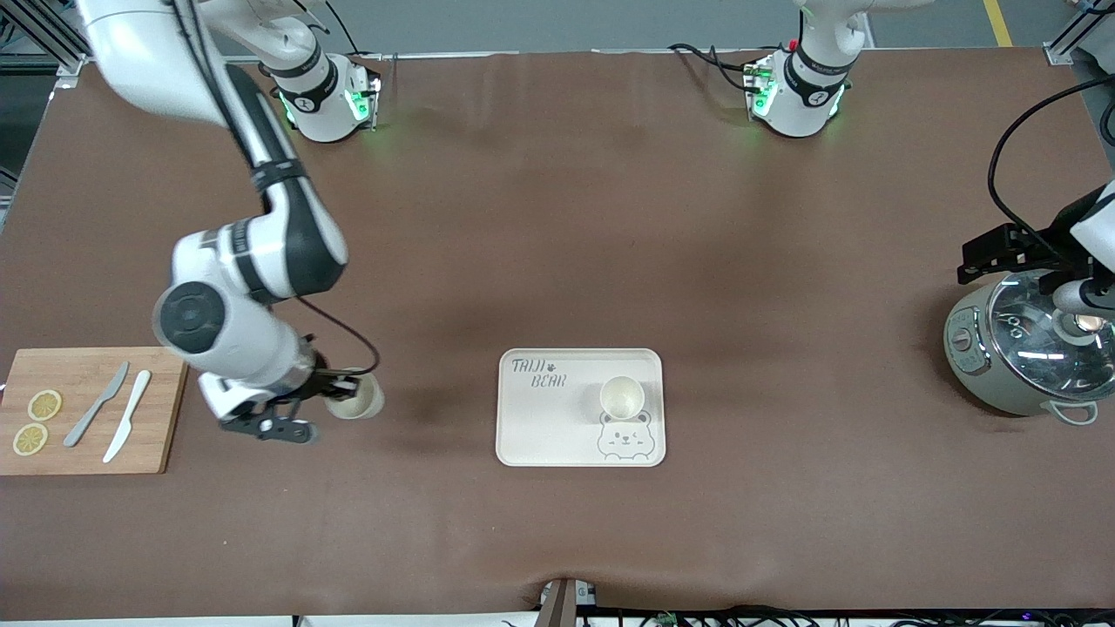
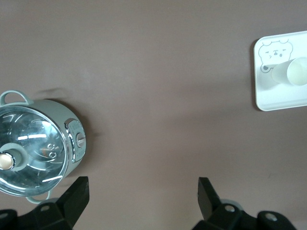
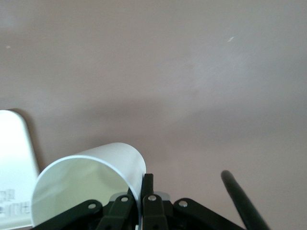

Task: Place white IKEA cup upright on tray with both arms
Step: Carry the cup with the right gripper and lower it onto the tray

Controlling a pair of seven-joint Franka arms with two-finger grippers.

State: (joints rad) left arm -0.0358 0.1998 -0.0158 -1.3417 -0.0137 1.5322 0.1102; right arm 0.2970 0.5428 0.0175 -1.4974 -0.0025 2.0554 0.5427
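One white cup (image 1: 622,397) already stands upright on the tray (image 1: 540,435), just above the printed bear face. A second cup (image 1: 355,399) is pinched by its rim in the right gripper (image 1: 335,387), tilted, over bare table between the cutting board (image 1: 87,453) and the tray, so its transfer and upright placement remain, in my judgement. The left gripper (image 2: 141,189) waits spread wide and empty over the pot (image 1: 1028,344) at the left arm's end.

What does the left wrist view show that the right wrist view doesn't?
Only the left wrist view shows the glass-lidded cooker, the cup standing on the tray and the open left gripper. Only the right wrist view shows the right gripper shut on a second white cup's rim. Both show the brown table and part of the tray.
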